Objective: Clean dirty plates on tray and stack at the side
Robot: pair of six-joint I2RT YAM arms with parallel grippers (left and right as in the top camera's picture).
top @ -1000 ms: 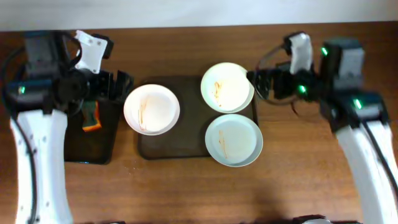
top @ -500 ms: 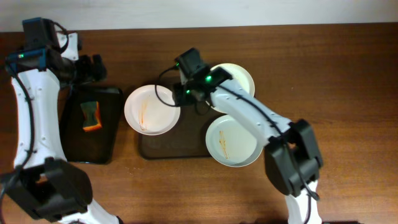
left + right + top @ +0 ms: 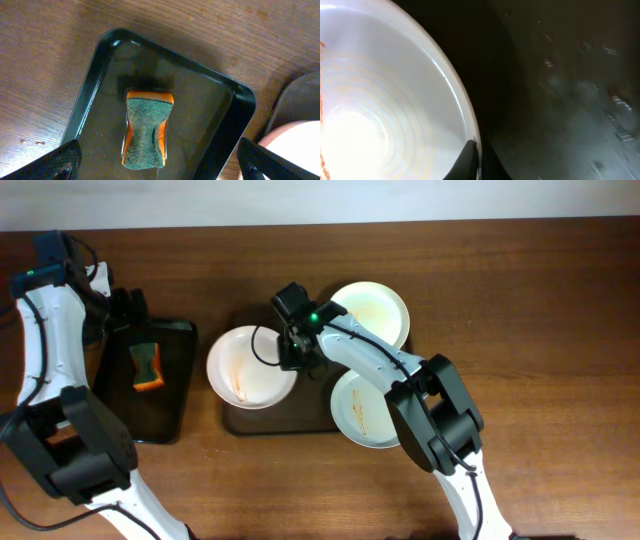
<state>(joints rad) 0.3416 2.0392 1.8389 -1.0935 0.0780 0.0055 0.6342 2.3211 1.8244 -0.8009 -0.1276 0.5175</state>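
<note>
Since the sponge point(image 3: 147, 366) is lying untouched in the black tray point(image 3: 176, 412) at the left, I'd call this the very start: nothing wiped, nothing stacked at the side yet.

Count: 3 dirty plates, 1 brown tray point(image 3: 281, 418), 1 black tray, 1 sponge, 2 arms.

- Left plate point(image 3: 250, 367): sits on the tray's left edge and hangs over it. Has a thin orange smear near its middle.
- Far-right plate point(image 3: 375, 313): on the tray's far right corner and partly off it. Marks too faint for me to call.
- Near-right plate point(image 3: 375, 408): overhangs the near right corner. Has a short brown streak left of centre.

None of the plates is on top of another. The two right ones look to be just touching at the rims, but I can't be sure.

Right gripper point(image 3: 295, 358) is at the left plate's right rim. On the wrist cam its dark fingertips point(image 3: 466, 159) sit either side of the white edge w/ barely any gap, so I read it as pinching that rim, prob. to hold the plate steady or lift it.

Left gripper point(image 3: 160, 161) hangs over the black tray w/ the sponge well below its fingers, spread wide and touching nothing.

Left to do, as I judge it: grab the sponge, wipe all 3 plates, then pile them on bare table point(image 3: 520, 300) beside the tray.
</note>
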